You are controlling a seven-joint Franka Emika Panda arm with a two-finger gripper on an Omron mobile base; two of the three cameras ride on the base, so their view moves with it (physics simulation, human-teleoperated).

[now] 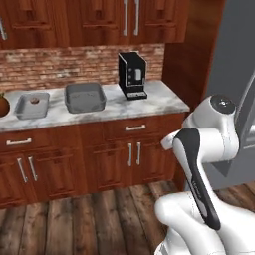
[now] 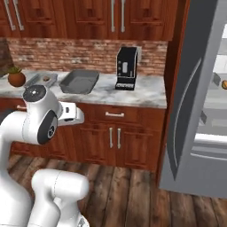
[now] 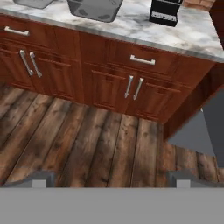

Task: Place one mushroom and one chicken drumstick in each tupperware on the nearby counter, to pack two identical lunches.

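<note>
The gripper points down at the wooden floor in front of the cabinets; its 2 fingertips stand far apart with nothing between them.

The marble counter carries 2 grey trays side by side. The small shallow tray sits toward the left end and holds 1 small brownish item, too small to identify. The wider, deeper tray sits just beside it on the right; its contents cannot be told from the base views. A black coffee machine stands further right, apart from both trays. A round brown plant pot stands at the far left of the counter.

In the right base view the fridge door stands open, with pale shelves behind it and 1 small orange-brown item on a shelf.
</note>
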